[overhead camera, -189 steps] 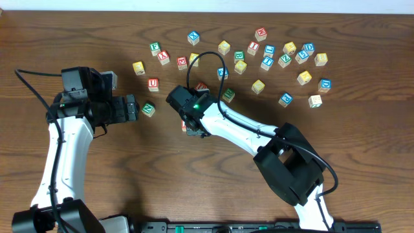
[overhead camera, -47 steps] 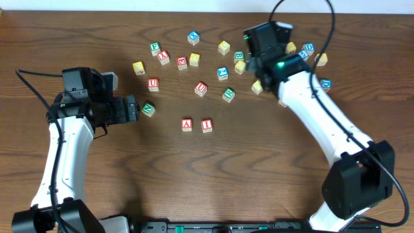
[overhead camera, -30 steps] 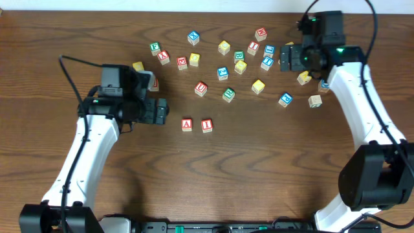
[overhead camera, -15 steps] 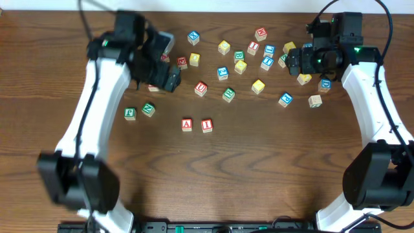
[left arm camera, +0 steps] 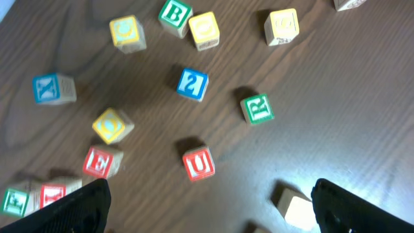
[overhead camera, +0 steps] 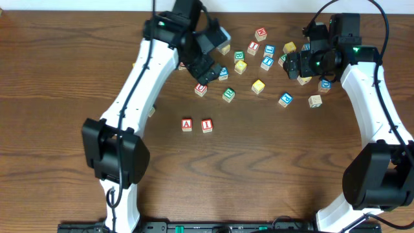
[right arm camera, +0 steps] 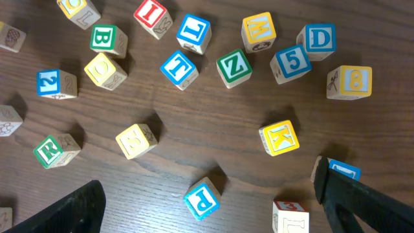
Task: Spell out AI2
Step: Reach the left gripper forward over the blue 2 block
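One blue 2 block [left arm camera: 193, 84] lies ahead of the wide-open left gripper [left arm camera: 207, 200], untouched

In the overhead view, a red A is seen on the A block [overhead camera: 187, 124] and a red I on the I block [overhead camera: 206, 125], side by side just below centre. In the left wrist view, a blue 2 can be read on the 2 block [left arm camera: 193, 84] at upper middle, a green R on the R block [left arm camera: 257, 109] to its right, and a red U on the U block [left arm camera: 198, 164] at lower centre. In the right wrist view, pretty clearly made out: a blue L block [right arm camera: 194, 32], T block [right arm camera: 179, 68], green Z block [right arm camera: 233, 67], blue 5 block [right arm camera: 291, 63], D block [right arm camera: 319, 40], yellow 8 block [right arm camera: 351, 82] and K block [right arm camera: 279, 138].
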Available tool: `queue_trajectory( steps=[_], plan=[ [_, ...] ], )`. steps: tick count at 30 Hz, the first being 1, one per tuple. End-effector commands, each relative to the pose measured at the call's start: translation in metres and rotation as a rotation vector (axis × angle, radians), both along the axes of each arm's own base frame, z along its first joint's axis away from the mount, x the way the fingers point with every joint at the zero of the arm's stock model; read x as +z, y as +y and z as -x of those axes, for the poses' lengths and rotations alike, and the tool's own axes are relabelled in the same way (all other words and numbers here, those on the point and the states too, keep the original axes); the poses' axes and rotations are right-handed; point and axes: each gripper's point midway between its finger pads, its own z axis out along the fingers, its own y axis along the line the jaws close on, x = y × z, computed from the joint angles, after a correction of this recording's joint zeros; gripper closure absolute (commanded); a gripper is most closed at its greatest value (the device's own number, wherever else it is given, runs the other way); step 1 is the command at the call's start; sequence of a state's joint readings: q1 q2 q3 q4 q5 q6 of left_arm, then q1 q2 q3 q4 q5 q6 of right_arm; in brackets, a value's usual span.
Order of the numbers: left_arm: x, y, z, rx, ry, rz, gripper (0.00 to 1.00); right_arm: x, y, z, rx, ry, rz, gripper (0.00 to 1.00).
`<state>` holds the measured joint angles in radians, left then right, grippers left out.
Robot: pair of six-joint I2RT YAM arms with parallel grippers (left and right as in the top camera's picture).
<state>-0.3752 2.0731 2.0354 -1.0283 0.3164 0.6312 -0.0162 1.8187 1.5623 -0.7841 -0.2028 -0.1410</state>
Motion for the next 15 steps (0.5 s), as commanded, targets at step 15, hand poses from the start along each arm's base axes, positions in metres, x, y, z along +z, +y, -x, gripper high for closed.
queue_trajectory(
  steps=[15],
  plan=[
    [-0.035,-0.018,-0.048,-0.132,-0.140,-0.012,0.02,0.014,0.004,0.000,0.037,-0.029,0.009,0.01]
  ],
)
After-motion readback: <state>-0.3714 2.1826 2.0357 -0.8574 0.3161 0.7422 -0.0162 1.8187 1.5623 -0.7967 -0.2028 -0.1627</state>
